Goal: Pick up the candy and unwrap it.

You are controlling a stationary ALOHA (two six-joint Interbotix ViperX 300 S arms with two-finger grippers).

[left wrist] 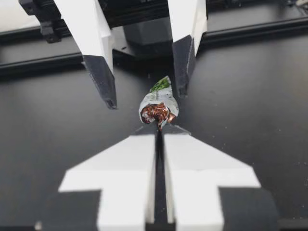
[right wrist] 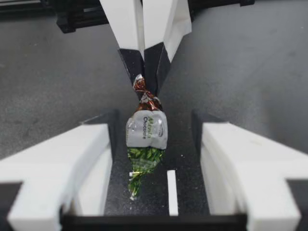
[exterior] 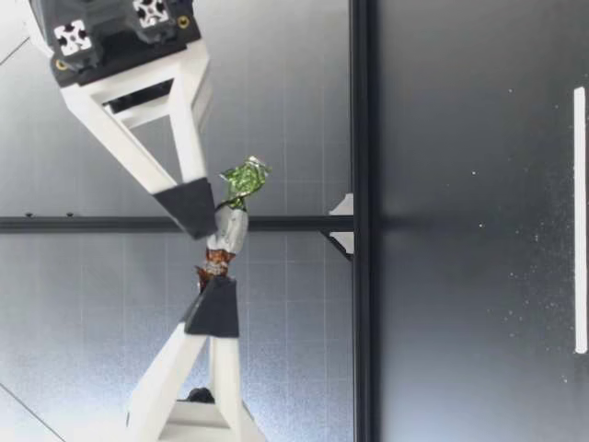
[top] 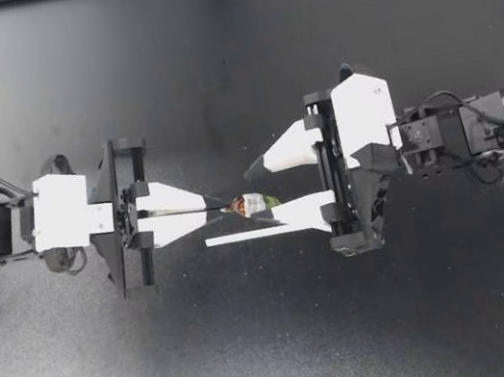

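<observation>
Foil-wrapped candy (top: 253,204) clenched in left gripper (top: 210,209) jaws, right gripper (top: 230,209) jaws released around it.

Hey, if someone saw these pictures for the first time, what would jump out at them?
A small wrapped candy hangs in the air above the middle of the dark table, between the two arms. My left gripper is shut on its brown twisted end, while my right gripper stands open with a finger either side of the green end.
</observation>
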